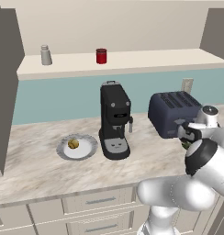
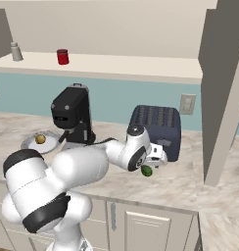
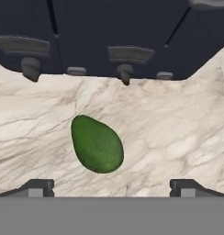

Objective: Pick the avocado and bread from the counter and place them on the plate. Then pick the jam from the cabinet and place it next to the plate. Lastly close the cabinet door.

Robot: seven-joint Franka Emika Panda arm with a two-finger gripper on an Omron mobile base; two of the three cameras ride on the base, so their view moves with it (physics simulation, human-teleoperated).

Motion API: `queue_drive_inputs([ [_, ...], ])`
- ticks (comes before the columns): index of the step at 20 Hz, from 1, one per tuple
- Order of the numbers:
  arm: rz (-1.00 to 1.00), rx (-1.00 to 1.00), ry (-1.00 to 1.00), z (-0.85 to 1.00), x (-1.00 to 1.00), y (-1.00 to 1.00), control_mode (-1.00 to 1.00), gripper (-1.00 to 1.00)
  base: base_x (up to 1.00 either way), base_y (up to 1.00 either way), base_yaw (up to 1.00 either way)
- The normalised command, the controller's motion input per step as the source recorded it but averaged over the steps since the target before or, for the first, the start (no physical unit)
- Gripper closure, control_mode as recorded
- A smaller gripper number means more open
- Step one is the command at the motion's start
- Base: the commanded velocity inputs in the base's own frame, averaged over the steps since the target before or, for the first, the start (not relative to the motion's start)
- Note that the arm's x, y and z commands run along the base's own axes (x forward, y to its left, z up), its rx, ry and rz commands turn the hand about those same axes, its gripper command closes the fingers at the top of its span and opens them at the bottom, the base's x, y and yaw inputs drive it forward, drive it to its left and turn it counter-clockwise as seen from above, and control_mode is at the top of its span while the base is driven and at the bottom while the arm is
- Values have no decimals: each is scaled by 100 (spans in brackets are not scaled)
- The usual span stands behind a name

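— Why does the gripper [image 3: 112,186] hang over the counter [image 1: 40,160] in front of the toaster [image 2: 158,125]?

— To take the avocado [image 3: 96,143], which lies flat on the marble below and ahead of the wide-open, empty jaws. The bread [image 1: 73,143] already sits on the plate [image 1: 63,151], far left past the coffee machine [image 1: 114,121].

— Room to move?

— The toaster front stands just behind the fruit; the near side is open. The jam [image 1: 101,56] waits on the cabinet [image 1: 132,59] shelf above.
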Motion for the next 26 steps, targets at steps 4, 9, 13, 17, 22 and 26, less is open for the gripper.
queue_drive_inputs([
  [4,8,0,0,-19,-40,-12,-100,-100,0,0,0],
  [9,0,0,0,-1,0,0,-100,-100,0,0,0],
  [13,0,0,5,0,38,11,-100,-100,0,0,0],
  [17,0,0,12,0,57,2,-100,-100,0,0,0],
  [22,0,0,8,-10,32,-2,-100,-100,0,0,0],
  [26,3,0,7,-66,-9,-34,-100,-100,0,0,0],
])
